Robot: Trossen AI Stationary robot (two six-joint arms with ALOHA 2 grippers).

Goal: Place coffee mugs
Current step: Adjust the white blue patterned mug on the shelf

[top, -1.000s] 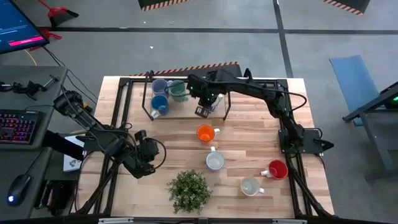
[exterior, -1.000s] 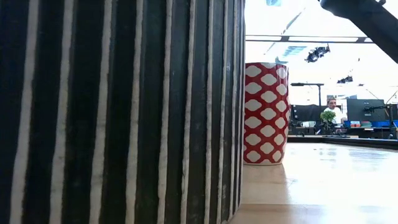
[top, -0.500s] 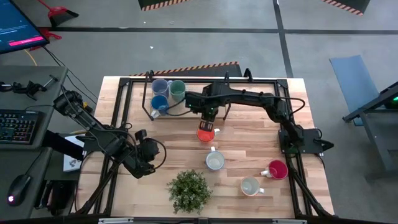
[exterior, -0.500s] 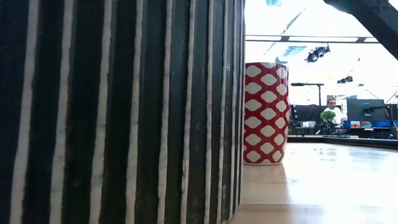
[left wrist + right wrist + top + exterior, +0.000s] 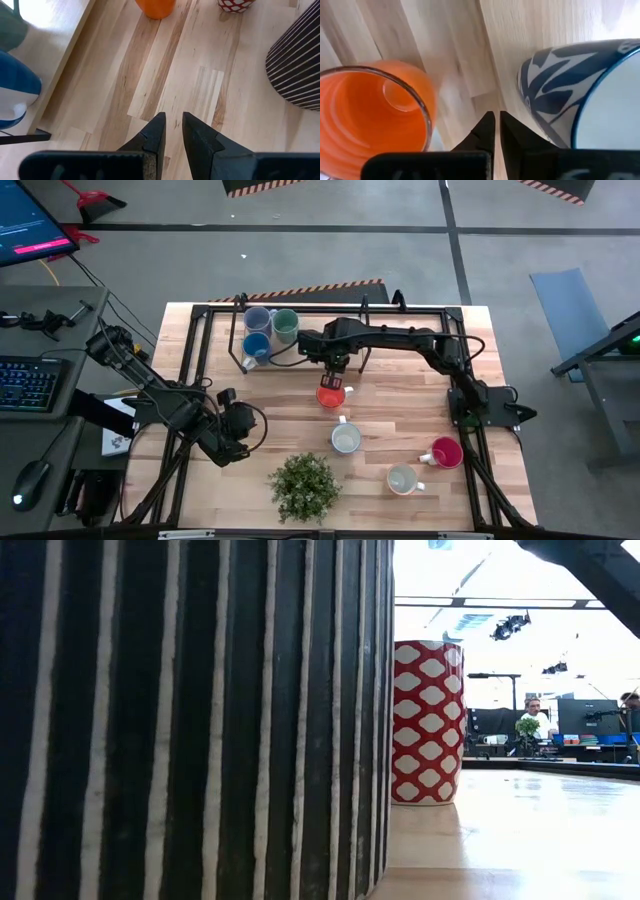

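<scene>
The right gripper [image 5: 333, 377] is held just above the orange mug [image 5: 330, 395] in the middle of the desk [image 5: 400, 420], its fingers pressed together with nothing between them. The mug is hard, smooth and easily broken. It is probably best taken by the rim or handle. The left gripper [image 5: 171, 131] is nearly closed, empty.

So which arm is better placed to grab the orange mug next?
The right. Its gripper hangs directly above the orange mug in the high view, fingers nearly shut. The left gripper waits at the table's left edge, farther from that mug.
</scene>
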